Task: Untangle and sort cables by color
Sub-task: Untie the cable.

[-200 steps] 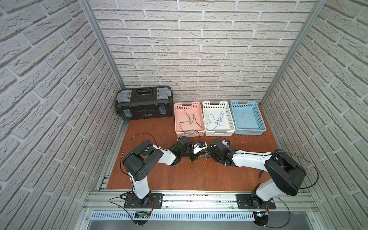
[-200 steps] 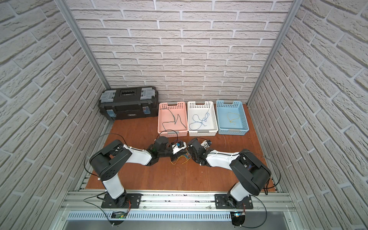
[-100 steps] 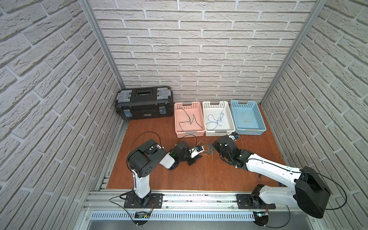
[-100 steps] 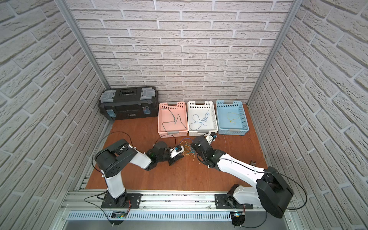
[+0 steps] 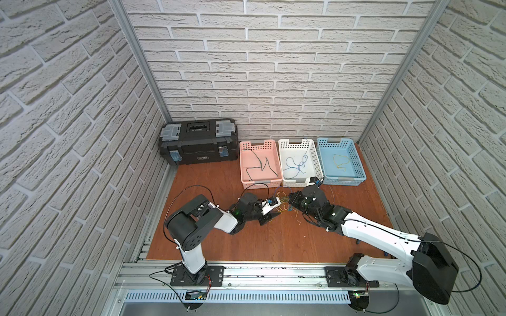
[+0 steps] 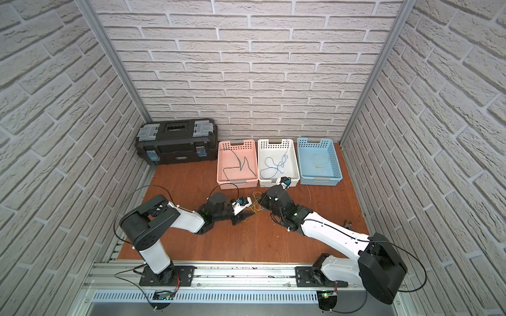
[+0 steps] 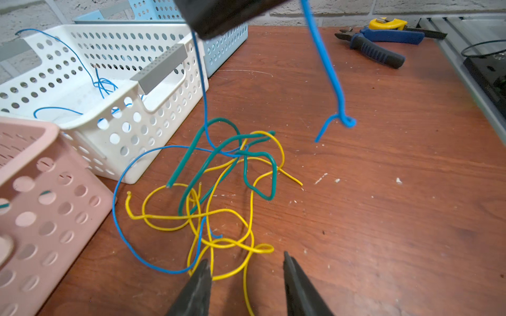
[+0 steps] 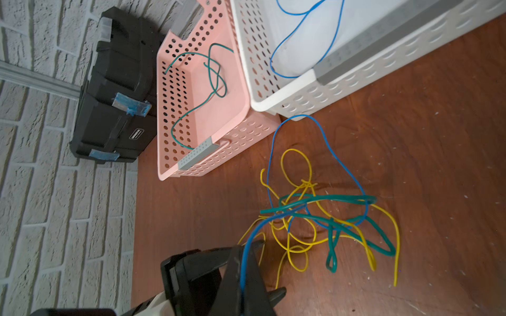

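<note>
The left arm sits folded low, forearm level and aimed at the tangle of cables lying on the tabletop just in front of the white basket. The left tool hovers at the tangle's edge, jaws moderately apart, a yellow strand running through the gap. The right arm stretches long from its base, wrist raised in front of the same basket. The right tool is clamped on a blue cable that leads into the tangle. Both wrist views show that pinch. The left wrist view brings out blue-handled pliers and a yellow tape measure at the tabletop's edge, well away from the white basket. Both top views show blue cables inside the white basket, dark green cables in the pink basket touching it, and a yellow cable in the blue basket on its other side. A black toolbox stands beyond the pink basket; its front label is too small to read.
</note>
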`<action>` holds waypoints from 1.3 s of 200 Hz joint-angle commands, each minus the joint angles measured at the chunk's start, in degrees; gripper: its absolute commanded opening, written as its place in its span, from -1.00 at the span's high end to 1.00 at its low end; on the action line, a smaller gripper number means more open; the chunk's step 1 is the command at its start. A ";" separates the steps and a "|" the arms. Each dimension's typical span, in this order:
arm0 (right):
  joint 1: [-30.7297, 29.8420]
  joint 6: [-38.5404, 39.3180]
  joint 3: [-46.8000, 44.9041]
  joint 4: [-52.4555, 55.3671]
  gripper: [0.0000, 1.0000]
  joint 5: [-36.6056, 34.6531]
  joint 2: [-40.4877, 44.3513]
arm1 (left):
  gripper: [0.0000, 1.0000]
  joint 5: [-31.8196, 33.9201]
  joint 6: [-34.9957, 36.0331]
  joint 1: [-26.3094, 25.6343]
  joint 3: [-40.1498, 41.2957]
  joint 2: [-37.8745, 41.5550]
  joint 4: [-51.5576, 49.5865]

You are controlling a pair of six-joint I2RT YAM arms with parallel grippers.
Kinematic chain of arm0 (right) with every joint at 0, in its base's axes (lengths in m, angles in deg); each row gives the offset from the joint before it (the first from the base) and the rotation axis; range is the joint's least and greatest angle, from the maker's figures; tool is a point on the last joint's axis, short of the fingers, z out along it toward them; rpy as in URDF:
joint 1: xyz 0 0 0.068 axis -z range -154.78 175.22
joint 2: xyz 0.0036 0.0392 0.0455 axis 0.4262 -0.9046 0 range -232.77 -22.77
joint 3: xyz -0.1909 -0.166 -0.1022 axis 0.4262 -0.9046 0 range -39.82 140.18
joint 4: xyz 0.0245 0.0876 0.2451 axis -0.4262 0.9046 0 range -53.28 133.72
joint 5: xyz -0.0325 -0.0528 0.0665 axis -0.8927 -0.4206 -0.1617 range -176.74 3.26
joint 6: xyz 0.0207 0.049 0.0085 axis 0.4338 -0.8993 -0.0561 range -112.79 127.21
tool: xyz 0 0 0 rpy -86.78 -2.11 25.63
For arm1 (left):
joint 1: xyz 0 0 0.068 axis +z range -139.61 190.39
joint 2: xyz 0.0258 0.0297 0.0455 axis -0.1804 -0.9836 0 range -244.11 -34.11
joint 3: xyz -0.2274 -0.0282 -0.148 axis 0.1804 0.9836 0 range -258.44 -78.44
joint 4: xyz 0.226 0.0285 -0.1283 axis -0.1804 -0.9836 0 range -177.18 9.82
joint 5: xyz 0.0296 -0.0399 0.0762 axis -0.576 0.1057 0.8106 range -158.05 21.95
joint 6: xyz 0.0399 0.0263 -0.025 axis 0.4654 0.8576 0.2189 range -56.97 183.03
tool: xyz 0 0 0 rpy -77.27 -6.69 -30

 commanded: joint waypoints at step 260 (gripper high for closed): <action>-1.36 23.79 11.47 10.17 0.94 18.96 -3.11 | 0.00 1.94 9.03 6.80 5.87 11.73 1.01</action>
